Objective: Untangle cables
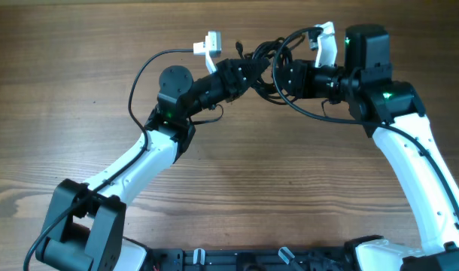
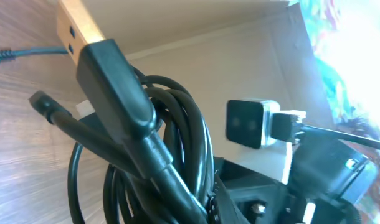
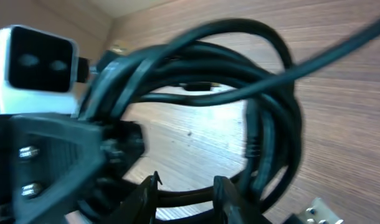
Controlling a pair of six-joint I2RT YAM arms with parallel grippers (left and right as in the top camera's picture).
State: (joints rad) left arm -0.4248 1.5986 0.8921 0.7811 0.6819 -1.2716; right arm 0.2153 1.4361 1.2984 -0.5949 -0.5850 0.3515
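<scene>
The cables (image 1: 261, 53) are hanging as one tight black coil well above the table (image 1: 237, 196), close to the middle of its far edge, where the two arms are coming together. The left gripper (image 1: 248, 71) is sitting closed. Since the coil is crowding the whole left wrist view, it appears to be pinching the bundle, though its own fingertips are not showing there. The right gripper (image 3: 187, 182) is standing with its fingers (image 3: 224, 193) apart, and one strand of the coil is crossing the gap between them without being clamped. In the left wrist view a USB plug (image 2: 109, 87), with a black moulded body and a bare metal tip, is jutting out of the top of the coil. A slimmer plug (image 2: 43, 102) is poking out just beside it. These cords are probably light and limp, with a rubbery sheath that is likely dragging on its neighbours, so a tug in mid-coil would only tighten the knot. The plugs are the stiff parts and the likeliest to snag in a loop. The best hold looks to be the moulded body of a plug, or the cord right behind it, so that the end can be fed back through the loops.
</scene>
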